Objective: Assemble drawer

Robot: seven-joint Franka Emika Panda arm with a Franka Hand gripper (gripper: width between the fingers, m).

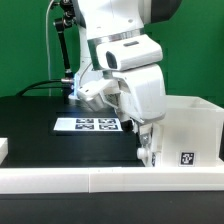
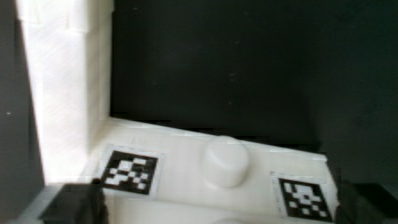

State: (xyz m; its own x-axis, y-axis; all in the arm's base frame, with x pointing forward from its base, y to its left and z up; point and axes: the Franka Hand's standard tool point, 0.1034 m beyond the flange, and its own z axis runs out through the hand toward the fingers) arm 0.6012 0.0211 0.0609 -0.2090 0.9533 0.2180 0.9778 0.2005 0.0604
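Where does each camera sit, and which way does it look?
Exterior view: off the arm, beside the table, looking across at the white arm, the marker board and the drawer casing.
Wrist view: on the wrist, looking past the dark fingertips at a white part with two tags.
Shared: white drawer plastic with square tags; whether it is the same part is unclear.

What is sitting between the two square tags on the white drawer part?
A small rounded white knob sits on the white drawer part, between one tag and the other tag. Only the wrist view shows it between both tags.
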